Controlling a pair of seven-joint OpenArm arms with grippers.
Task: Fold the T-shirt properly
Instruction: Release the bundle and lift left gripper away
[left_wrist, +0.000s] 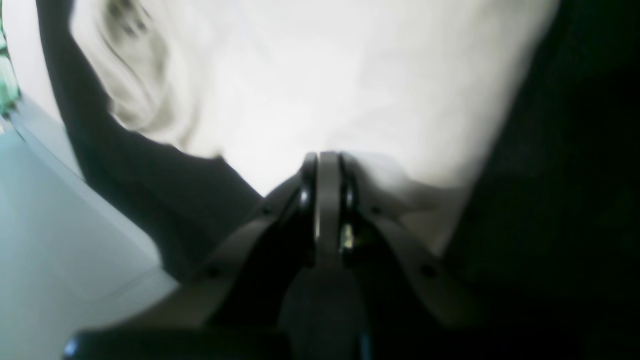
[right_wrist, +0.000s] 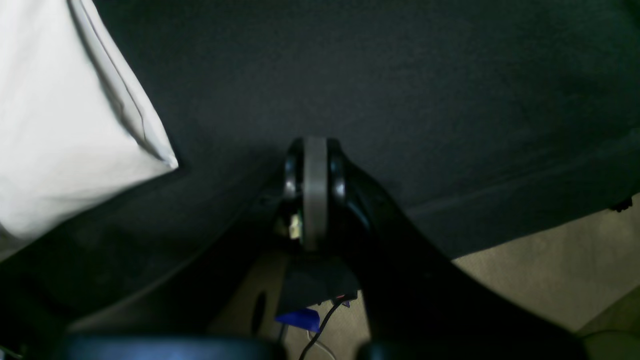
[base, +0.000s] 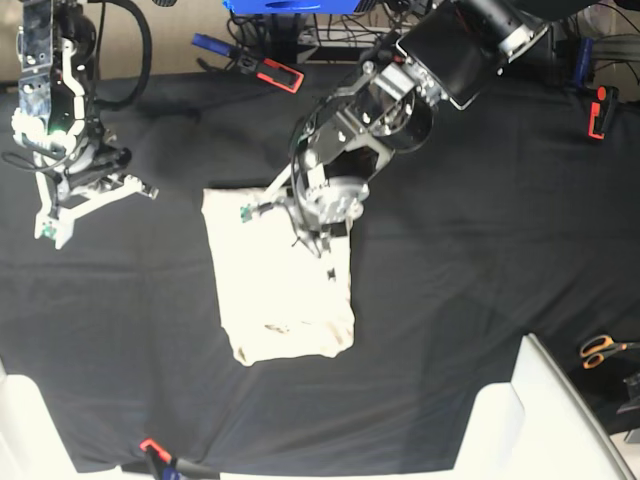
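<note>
Nearest the base camera we note a white panel (base: 545, 420) along the lower edge of the view, with a pair of orange-handled scissors (base: 600, 350) lying just beyond it at the right. Next comes the black tabletop (base: 480, 270), and on it, left of centre, the T-shirt (base: 285, 300): it lies as a folded, roughly rectangular cream cloth, its long side running away from the camera, with a few small dark marks on its upper face. At the shirt's far edge we find the left gripper (base: 248, 213), reaching in from the upper right of the base view; its fingers (left_wrist: 327, 190) are pressed together, and the left wrist view shows pale cloth below their tips (the picture is blurred, but the cloth lies below the fingers, so we record no pinch on the shirt's edge). The right gripper (base: 45, 232) stands well apart from the shirt, at the left of the base view, over bare tabletop; its fingers (right_wrist: 315, 180) are pressed together with nothing between them, and its wrist view shows only a corner of the shirt off to one side. Farthest back, near the tabletop's rear edge, lie a red-and-black tool (base: 272, 72) and a red clip (base: 597, 112).
</note>
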